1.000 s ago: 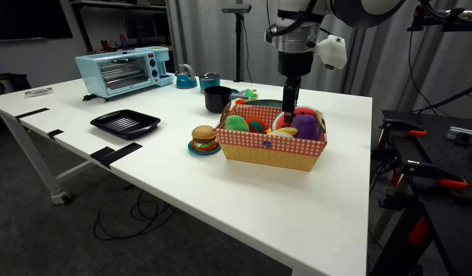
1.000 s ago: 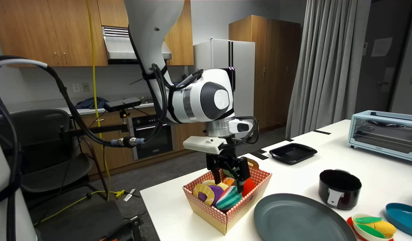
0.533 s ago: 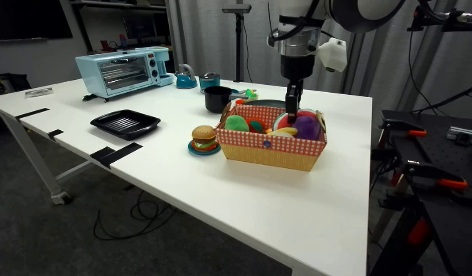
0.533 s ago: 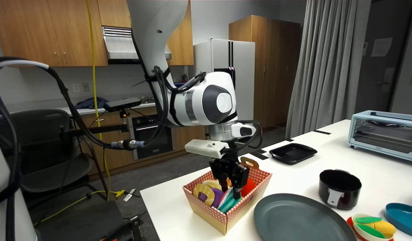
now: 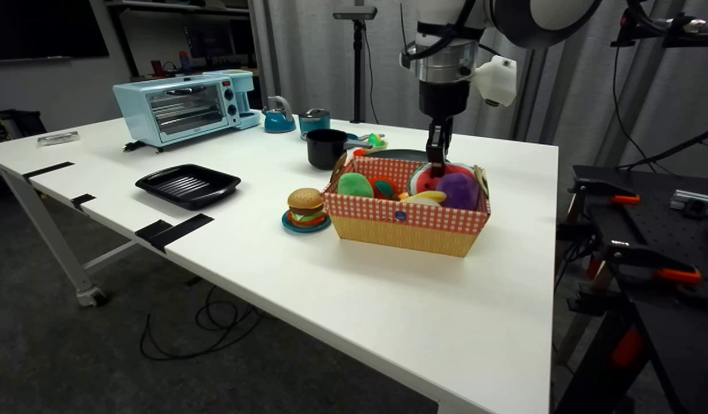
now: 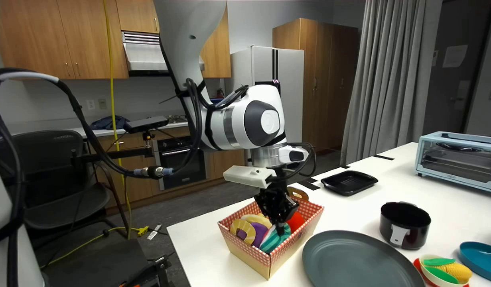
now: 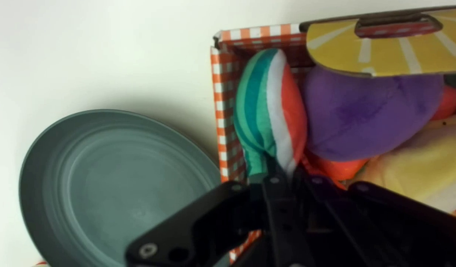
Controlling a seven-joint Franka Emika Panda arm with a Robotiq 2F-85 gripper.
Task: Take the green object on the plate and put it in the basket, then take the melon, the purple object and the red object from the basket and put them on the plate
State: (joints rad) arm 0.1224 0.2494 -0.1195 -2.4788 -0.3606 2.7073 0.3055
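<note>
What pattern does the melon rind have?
The melon rind has light green and teal stripes, clearest in the wrist view.

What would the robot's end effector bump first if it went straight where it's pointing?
The melon: the end effector is pinching it, pointing down into the basket. What lies underneath is hidden, so I can't tell what's next.

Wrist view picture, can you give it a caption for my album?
The claw pinches the striped melon inside the checked basket, with the gray plate alongside.
</note>
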